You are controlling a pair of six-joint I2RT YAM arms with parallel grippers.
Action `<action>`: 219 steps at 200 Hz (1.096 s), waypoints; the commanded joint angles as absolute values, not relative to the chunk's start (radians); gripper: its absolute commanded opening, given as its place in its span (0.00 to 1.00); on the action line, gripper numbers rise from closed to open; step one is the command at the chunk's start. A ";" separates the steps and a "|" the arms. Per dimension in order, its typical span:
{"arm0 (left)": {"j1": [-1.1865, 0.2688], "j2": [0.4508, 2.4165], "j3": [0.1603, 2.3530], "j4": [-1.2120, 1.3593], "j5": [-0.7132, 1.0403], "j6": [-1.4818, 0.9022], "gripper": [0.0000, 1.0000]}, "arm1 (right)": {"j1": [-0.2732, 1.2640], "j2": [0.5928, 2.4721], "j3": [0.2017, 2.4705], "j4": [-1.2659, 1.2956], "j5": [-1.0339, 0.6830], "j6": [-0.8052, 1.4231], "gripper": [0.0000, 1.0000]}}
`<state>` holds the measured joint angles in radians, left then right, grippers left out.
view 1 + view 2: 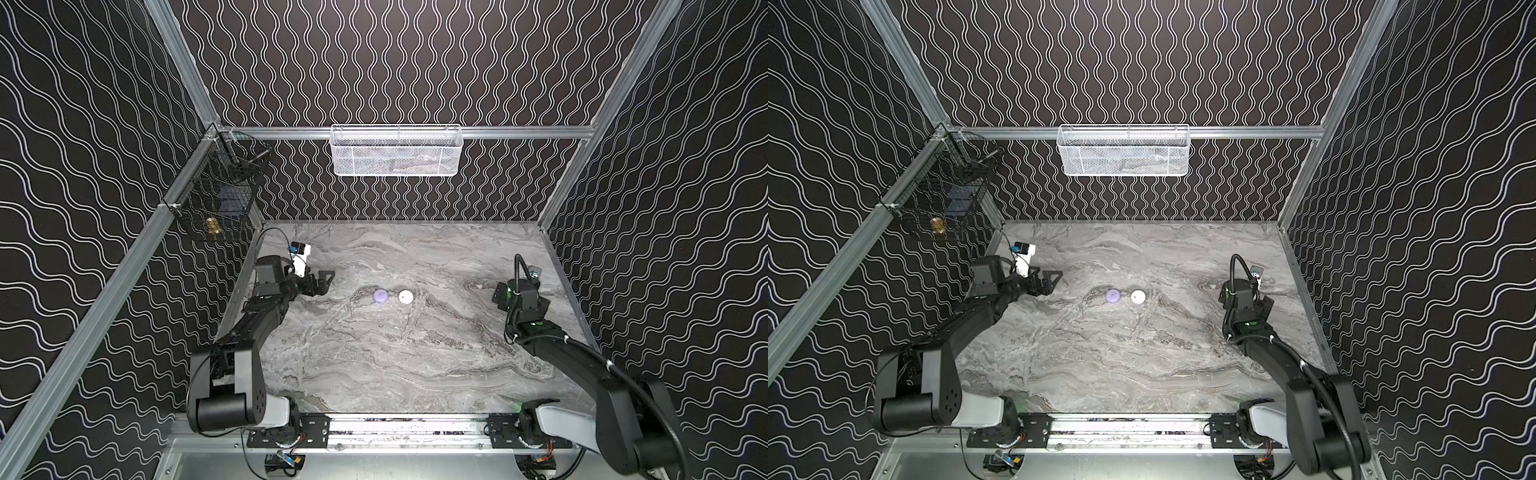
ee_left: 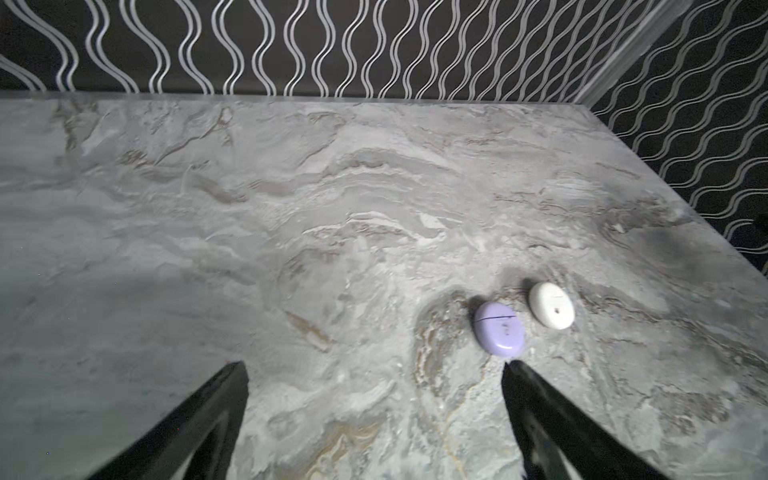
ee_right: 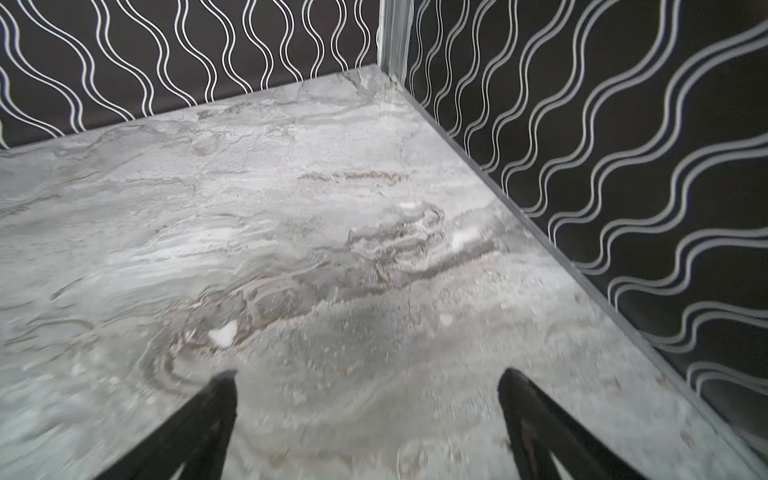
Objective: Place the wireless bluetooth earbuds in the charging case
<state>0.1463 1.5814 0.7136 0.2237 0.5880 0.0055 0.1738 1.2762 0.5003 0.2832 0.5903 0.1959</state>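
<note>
Lavender charging case (image 2: 498,329): shut, lid seam showing, marking unreadable. White charging case (image 2: 552,305): shut, just beside. Left gripper (image 2: 374,365), right gripper (image 3: 368,374): spread wide, empty.

We see a lavender case (image 1: 380,296) and a white case (image 1: 405,296) lying closed, just beside each other, mid-bench (image 1: 374,353); the left jaws stand spread, apart from the lavender case.
</note>
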 commanded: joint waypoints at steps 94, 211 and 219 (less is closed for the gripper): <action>0.163 1.612 0.385 0.996 0.520 0.007 0.99 | 0.075 1.485 0.309 1.061 0.292 -0.049 1.00; 0.016 1.661 0.347 1.069 0.235 0.094 0.99 | -0.043 1.534 0.276 1.145 0.067 -0.001 1.00; 0.017 1.660 0.347 1.068 0.235 0.094 0.99 | -0.043 1.535 0.276 1.150 0.064 -0.002 1.00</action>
